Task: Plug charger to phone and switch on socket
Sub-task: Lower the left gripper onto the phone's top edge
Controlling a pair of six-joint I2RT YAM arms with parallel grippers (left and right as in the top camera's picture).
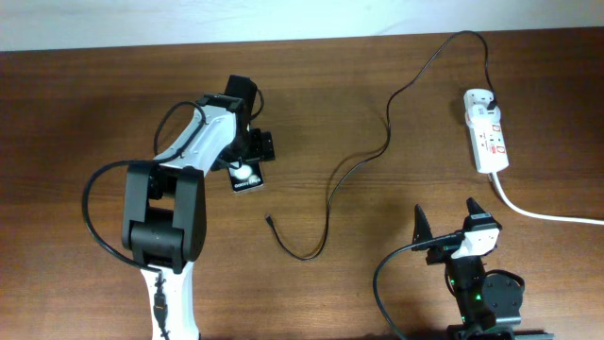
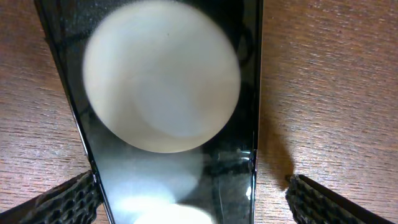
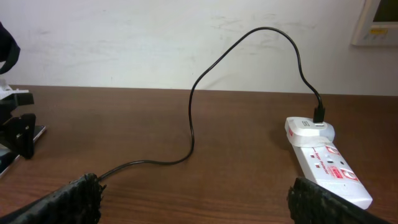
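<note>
Left tool wide astride the phone (right tool equally wide)

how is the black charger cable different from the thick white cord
The charger is thin and black; the white cord is thicker. The charger snakes leftward, its free tip lying on the table; the white cord runs out of view. Both start at the socket.

Phone flat, left; charger tip loose mid-table; socket far right.
</note>
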